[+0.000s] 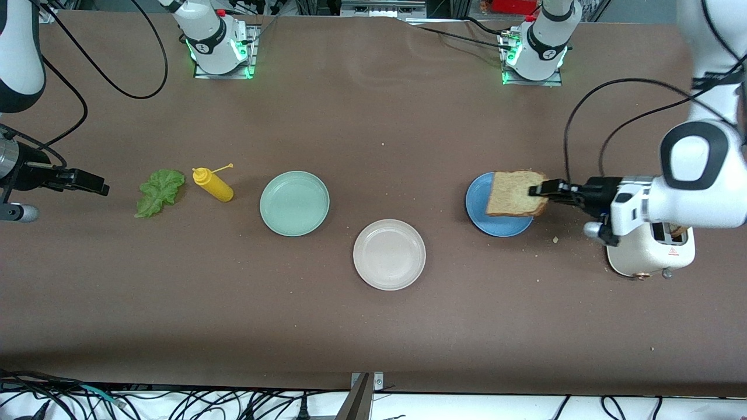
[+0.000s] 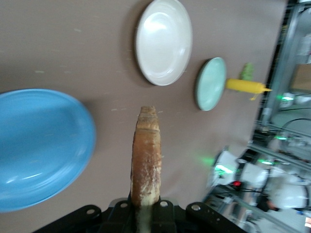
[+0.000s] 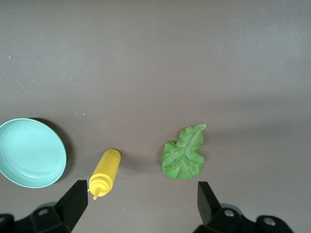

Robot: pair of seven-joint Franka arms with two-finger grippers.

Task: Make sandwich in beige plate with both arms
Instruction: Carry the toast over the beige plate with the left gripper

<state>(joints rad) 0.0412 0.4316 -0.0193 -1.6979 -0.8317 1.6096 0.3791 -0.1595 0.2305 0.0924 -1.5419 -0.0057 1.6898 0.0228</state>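
Observation:
My left gripper is shut on a tan bread slice with a brown crust, held in the air over the blue plate. The left wrist view shows the bread slice edge-on between the jaws. The beige plate lies bare, nearer the front camera than the blue plate; it also shows as the beige plate. A green lettuce leaf lies flat toward the right arm's end. My right gripper hangs open in the air beside the lettuce leaf, holding nothing.
A yellow squeeze bottle lies on its side between the lettuce and a mint green plate. A white toaster stands at the left arm's end, under that arm's wrist. Crumbs dot the table near the blue plate.

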